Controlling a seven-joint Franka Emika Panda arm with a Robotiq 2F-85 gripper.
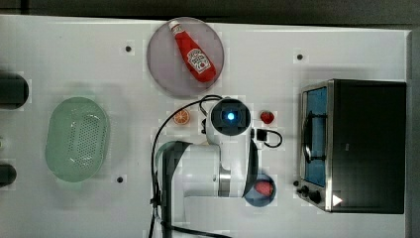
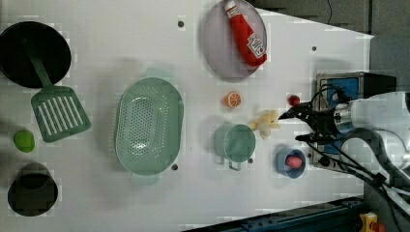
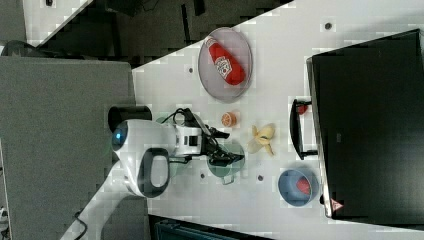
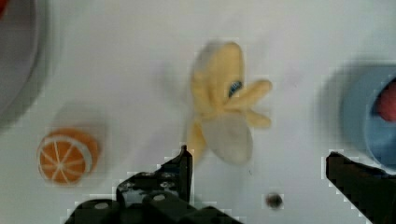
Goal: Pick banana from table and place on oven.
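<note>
Your banana (image 4: 223,116) lies loose on the table (image 4: 140,56), between the orange slice (image 4: 67,155) and the blue bowl (image 4: 362,119), a little way from the oven (image 3: 370,120) door.

It is pale yellow, half peeled, with flaps splayed out. Your gripper (image 4: 257,172) hangs above it, fingers spread wide and holding nothing, so they can straddle the fruit when you lower them.

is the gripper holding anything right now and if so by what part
Nothing is held. The gripper is open above the table, and the banana lies on it ungrasped.
</note>
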